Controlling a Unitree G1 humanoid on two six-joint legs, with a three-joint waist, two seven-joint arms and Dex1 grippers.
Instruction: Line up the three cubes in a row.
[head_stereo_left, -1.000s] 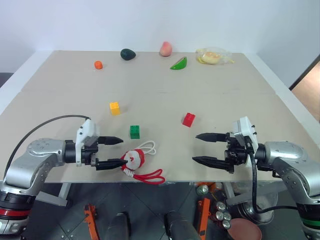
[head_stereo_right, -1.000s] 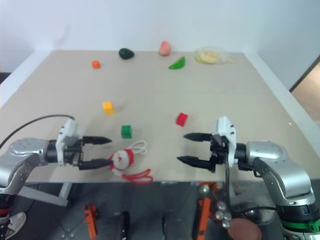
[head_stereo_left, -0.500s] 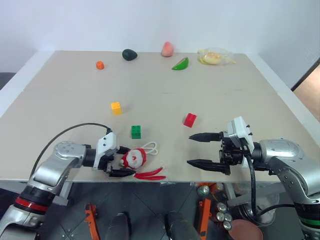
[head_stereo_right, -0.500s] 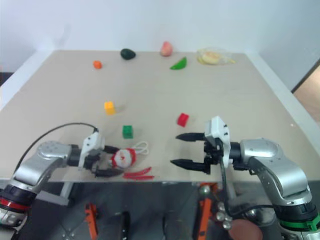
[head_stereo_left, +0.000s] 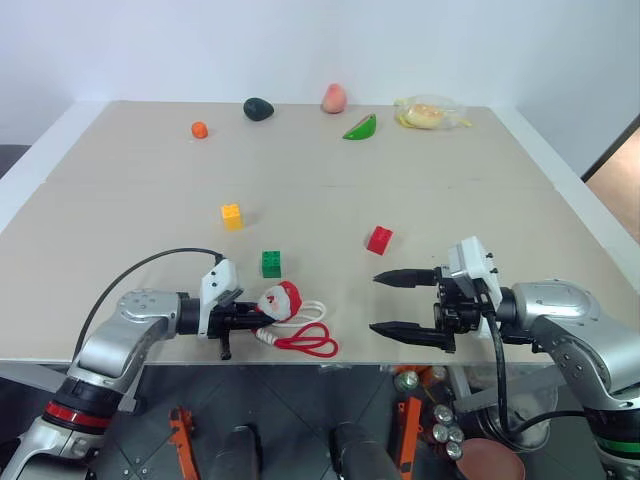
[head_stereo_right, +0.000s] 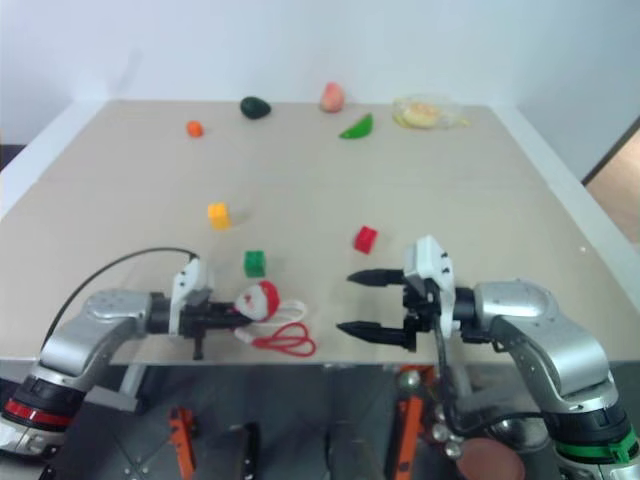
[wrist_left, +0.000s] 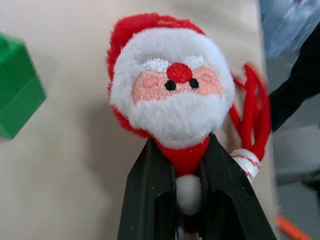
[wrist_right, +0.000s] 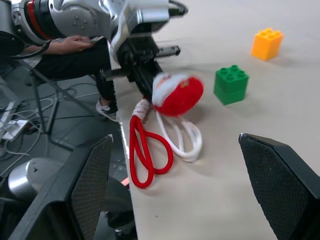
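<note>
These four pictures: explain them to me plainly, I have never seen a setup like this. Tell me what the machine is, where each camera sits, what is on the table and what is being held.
It is a humanoid robot with two arms, each ending in two black fingers. Two pictures come from cameras on its head, looking down over the table; the other two come from a camera on each wrist.

On the table lie a yellow cube, a green cube, a red cube, toy fruit along the far edge, and a Santa plush with cords.

The left gripper is shut on the Santa plush. The right gripper is open and holds nothing.
</note>
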